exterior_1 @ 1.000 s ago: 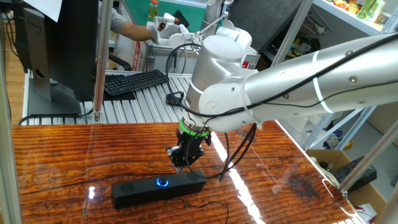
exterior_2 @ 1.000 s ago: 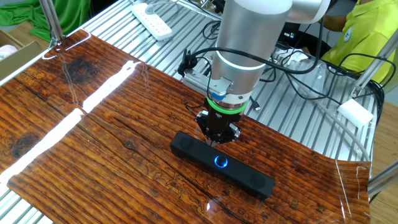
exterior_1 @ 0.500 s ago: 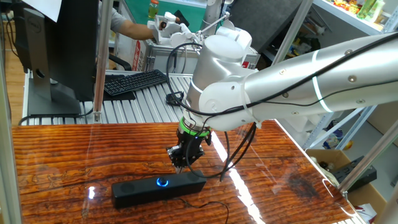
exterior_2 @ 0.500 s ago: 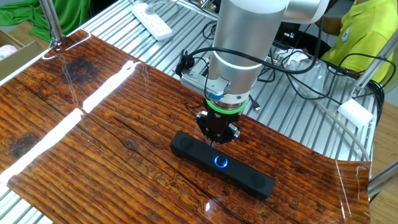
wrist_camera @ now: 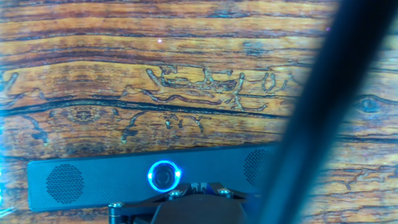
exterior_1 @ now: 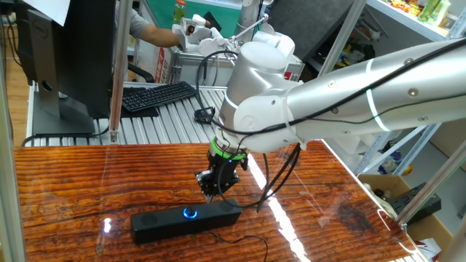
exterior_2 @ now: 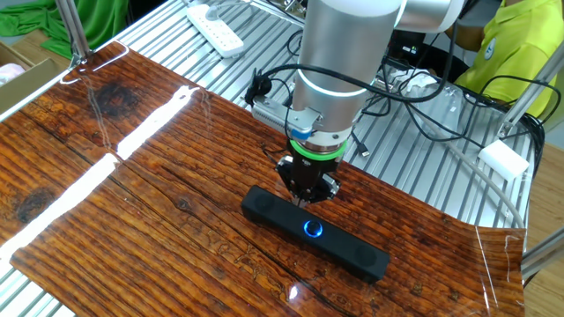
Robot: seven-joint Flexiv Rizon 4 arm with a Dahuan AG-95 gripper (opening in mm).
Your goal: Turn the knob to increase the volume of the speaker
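The speaker point(exterior_1: 186, 217) lies flat on the wood table point(exterior_1: 65, 182), with its knob point(exterior_1: 190, 213) glowing blue dead center. My claw point(exterior_1: 210, 193) points straight down with fingers pressed together, gripping nothing. It hangs just over the speaker's back edge, a bit right of the knob. From the hand cam the knob point(wrist_camera: 163, 175) is right there by my fingers.

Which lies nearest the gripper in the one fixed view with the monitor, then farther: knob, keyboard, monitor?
From the gripper:
1. knob, just below, on the speaker's face.
2. keyboard, behind on the metal bench.
3. monitor, far back left.
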